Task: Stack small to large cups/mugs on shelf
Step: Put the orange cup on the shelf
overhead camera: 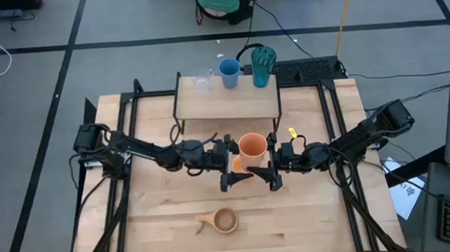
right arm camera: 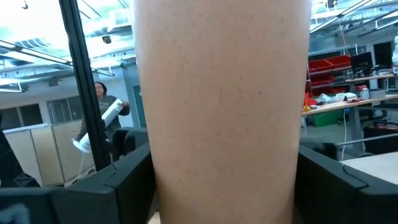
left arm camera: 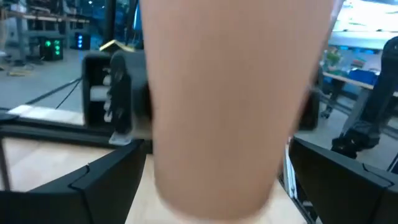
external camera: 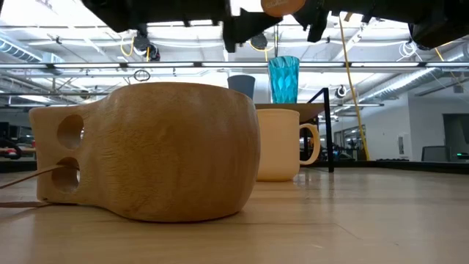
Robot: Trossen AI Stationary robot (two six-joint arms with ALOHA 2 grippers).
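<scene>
The high view looks straight down, taking in the whole surface (overhead camera: 168, 225), both arms and the shelf (overhead camera: 227, 106). The low view sits at surface height, very near the tan wooden cup (external camera: 154, 150), facing across to the shelf's teal tumbler (external camera: 283, 79), which the high view shares. Each wrist view looks forward, pressed close against the orange-brown tumbler (left arm camera: 230, 99), which fills the frame; the two probably face it from opposite sides.
</scene>
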